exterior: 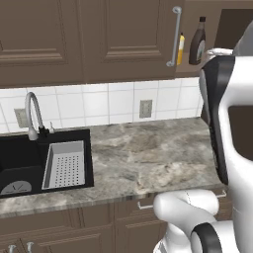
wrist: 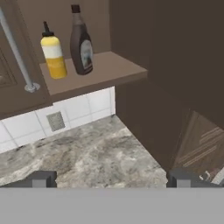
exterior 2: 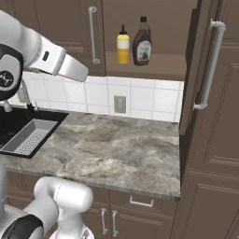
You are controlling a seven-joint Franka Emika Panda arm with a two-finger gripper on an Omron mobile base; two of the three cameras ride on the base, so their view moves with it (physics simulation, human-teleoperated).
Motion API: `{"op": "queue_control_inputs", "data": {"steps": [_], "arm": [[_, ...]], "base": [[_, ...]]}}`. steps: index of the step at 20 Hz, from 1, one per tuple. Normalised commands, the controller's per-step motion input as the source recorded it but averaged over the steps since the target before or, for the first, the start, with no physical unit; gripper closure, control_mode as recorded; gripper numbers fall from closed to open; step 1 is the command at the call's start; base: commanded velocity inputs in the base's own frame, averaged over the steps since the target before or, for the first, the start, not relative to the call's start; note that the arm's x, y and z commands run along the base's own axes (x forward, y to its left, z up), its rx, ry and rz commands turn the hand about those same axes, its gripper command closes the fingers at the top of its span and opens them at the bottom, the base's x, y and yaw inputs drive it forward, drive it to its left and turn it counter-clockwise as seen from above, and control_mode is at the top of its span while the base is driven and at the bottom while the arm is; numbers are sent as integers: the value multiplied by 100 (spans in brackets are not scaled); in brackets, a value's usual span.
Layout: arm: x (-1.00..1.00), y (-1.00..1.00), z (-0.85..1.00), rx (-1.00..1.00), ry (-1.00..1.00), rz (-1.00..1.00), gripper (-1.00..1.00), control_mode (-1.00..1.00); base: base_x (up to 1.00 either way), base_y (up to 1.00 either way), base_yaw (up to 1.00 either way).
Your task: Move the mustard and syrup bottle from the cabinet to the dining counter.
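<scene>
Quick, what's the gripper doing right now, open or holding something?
Gripper: jaws open wide, holding nothing; mustard and syrup bottle stand untouched on the cabinet shelf.

**Kitchen count: two bottles, one of nearly everything else**

Two bottles stand on the open cabinet [exterior 2: 154,70] shelf: one mustard [exterior 2: 123,45] and one syrup bottle [exterior 2: 142,42]. One marbled worktop [exterior 2: 116,149] runs below, holding one black sink [exterior: 29,158] with one faucet [exterior: 33,113] and one grey strainer tray [exterior: 64,164]. Two wall outlets sit in the tiled backsplash: one outlet [exterior: 145,108] near the shelf, another outlet [exterior: 21,117] beside the faucet. Two dark fingers [wrist: 41,178] show in the hand view.
</scene>
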Motion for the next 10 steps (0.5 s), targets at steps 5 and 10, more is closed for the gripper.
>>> {"op": "queue_control_inputs", "data": {"steps": [5, 10], "arm": [[21, 66, 0, 14, -1, 28, -100, -100], [50, 26, 0, 10, -13, 25, -100, -100]], "base": [[0, 0, 0], [0, 0, 0]]}}
